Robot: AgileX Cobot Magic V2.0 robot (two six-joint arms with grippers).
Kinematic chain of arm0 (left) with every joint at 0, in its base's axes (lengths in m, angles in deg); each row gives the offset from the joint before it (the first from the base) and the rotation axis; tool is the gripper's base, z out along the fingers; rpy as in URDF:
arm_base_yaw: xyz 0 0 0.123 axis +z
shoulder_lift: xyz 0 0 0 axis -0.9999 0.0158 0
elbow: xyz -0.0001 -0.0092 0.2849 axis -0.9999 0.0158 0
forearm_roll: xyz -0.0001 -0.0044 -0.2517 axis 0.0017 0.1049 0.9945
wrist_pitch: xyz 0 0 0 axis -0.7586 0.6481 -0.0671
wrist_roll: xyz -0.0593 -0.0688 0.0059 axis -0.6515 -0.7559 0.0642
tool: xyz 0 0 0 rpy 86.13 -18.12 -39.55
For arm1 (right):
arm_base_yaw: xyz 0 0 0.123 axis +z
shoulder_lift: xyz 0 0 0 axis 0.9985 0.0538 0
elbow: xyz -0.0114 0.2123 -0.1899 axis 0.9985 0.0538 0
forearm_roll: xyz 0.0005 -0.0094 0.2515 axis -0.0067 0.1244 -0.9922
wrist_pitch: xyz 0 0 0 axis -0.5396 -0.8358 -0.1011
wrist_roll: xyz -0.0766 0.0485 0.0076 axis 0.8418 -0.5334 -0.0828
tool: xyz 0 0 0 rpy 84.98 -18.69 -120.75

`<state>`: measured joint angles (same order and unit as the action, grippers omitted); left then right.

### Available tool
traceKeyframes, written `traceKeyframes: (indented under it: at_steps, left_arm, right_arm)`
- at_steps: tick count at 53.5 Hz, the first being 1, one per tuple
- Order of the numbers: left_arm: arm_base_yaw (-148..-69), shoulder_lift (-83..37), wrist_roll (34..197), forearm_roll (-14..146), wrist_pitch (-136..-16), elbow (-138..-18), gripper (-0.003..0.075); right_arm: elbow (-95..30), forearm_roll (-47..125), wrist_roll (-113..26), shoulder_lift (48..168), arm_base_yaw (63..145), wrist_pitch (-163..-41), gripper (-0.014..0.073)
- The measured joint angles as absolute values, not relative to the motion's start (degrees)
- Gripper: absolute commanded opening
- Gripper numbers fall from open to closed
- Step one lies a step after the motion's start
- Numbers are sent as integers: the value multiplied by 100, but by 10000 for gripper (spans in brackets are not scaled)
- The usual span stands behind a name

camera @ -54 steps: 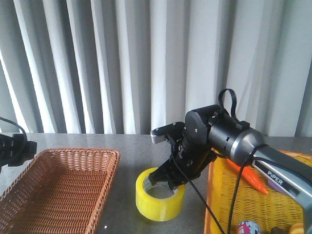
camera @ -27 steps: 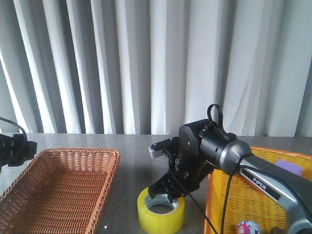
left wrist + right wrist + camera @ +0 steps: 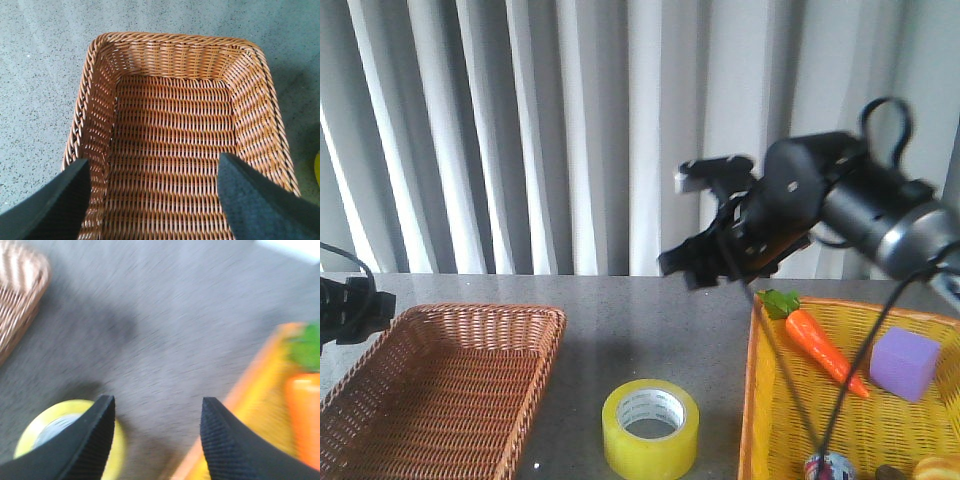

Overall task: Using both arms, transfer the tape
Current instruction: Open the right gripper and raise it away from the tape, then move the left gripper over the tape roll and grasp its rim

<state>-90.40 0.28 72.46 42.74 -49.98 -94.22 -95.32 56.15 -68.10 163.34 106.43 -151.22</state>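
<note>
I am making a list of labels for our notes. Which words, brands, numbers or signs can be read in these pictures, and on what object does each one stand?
No text can be read in the current pictures.
Tape roll: there is dark printing on the white inner core, too small to read.
Small patterned ball in the yellow basket: coloured pattern only, no legible characters.
Right arm's gripper: no readable marking.

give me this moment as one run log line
tape: flat on table between baskets, ungripped | right gripper: open, raised above table | left gripper: open over brown basket
</note>
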Motion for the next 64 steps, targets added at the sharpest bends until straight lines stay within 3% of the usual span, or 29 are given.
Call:
traceKeyframes:
  at_steps: [12,27,44,64]
  left_arm:
    - [-9262,28,7521,4266,-5067,-9422,520]
    - [-10030,28,7825,4284,-5543,-9422,520]
    - [-10410,201,7826,4539,-5636,-9699,520]
    - [-11117,2421,7723,4556,-3848,-12963,513]
  right_arm:
    - [-9464,5514,-6835,15070,9274,-15294,330]
    - [-7985,4994,-6494,13523,7669,-14682,-10]
    - [-7097,4609,-6190,13367,7536,-14676,-9]
    - [-7097,4630,-6204,13372,7536,-14780,-9]
